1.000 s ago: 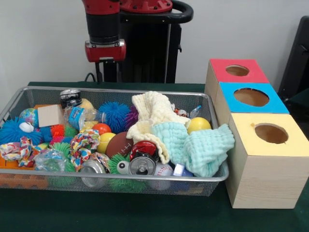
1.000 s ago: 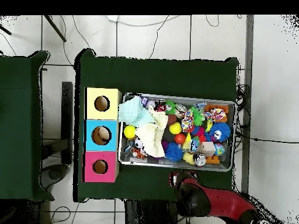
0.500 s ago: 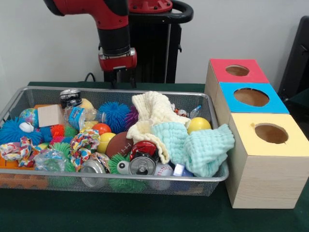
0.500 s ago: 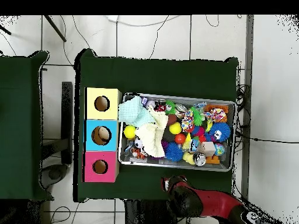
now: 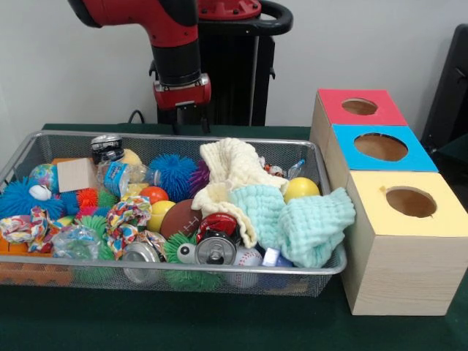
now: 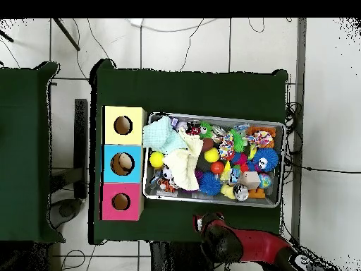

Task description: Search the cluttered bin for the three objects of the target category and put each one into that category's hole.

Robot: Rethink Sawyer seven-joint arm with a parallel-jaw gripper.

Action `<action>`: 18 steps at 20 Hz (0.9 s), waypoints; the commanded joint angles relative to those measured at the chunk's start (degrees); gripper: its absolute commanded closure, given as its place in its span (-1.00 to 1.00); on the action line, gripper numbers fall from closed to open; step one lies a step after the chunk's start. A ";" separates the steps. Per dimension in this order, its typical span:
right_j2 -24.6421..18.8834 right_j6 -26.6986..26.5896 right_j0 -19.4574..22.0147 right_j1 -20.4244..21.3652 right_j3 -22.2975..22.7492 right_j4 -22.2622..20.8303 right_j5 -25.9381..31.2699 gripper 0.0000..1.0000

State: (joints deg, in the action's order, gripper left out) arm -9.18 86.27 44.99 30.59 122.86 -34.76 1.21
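Jaws: spread wide open, hanging behind the bin's (image 5: 44,139) far rim, nothing held. Overhead only shows the arm (image 6: 236,243) past the bin; front shows three holed boxes (image 5: 380,150) beside it on the green tabletop (image 5: 183,322).

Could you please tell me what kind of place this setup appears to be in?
Probably a robotics lab or test room rather than a home. A red robot arm on a pedestal stands at a green-covered table with a wire bin of toys and three coloured sorting boxes; loose cables run across the tiled floor.
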 commanded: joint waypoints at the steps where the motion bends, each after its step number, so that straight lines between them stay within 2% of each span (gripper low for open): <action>1: -3.38 7.04 -0.46 5.92 -1.78 2.13 2.39 -1.00; 7: -6.56 5.93 -1.17 16.01 1.42 6.60 10.10 -1.00; 13: -8.34 4.54 -2.66 18.39 -1.43 9.41 14.32 -1.00; 18: -10.19 2.55 -2.69 17.06 -5.04 10.01 15.94 -1.00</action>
State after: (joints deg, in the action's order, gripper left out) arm -12.08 86.27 42.96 46.74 123.26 -28.11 10.76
